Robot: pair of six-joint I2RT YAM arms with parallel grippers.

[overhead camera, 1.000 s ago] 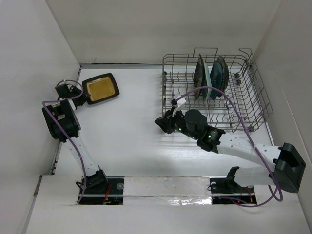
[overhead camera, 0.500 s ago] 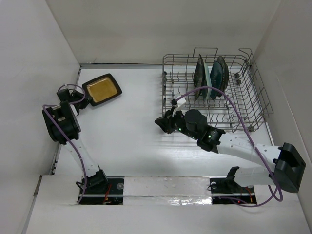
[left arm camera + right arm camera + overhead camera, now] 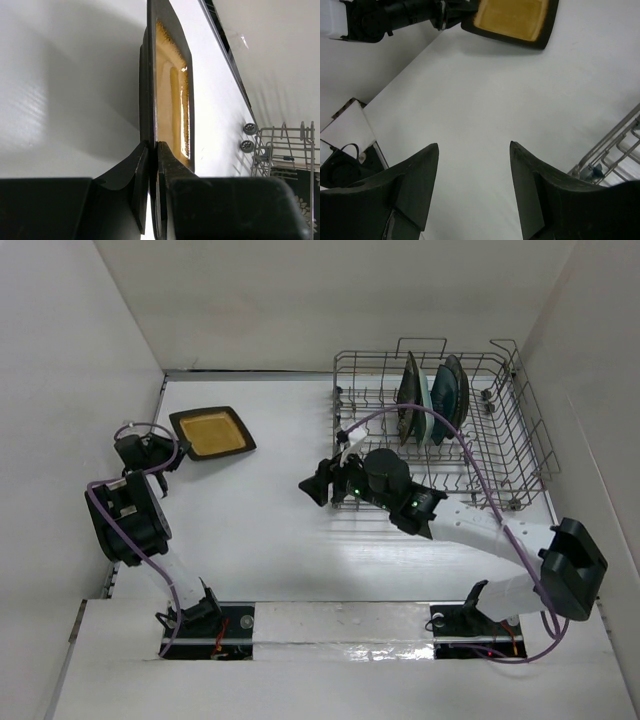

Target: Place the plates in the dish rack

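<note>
The black square plate with the mustard-yellow centre (image 3: 212,432) is at the far left of the table. My left gripper (image 3: 168,453) is shut on its left rim; in the left wrist view the plate (image 3: 172,90) shows edge-on between the closed fingers of the gripper (image 3: 154,147). My right gripper (image 3: 312,488) is open and empty over the middle of the table, right of that plate; its wrist view shows the gripper (image 3: 474,147) with jaws wide apart and the plate (image 3: 512,17) ahead. The grey wire dish rack (image 3: 500,455) stands at the far right with four plates (image 3: 430,400) upright in it.
White walls close in the table on the left (image 3: 70,390), back and right. The rack's near-left corner (image 3: 615,145) lies just right of my right gripper. The rack's wheels (image 3: 247,137) show past the plate. Purple cables loop from both arms.
My right arm has moved slightly left, still close to the rack's front. My left gripper has turned the plate slightly and shifted it a little right, still holding it.
</note>
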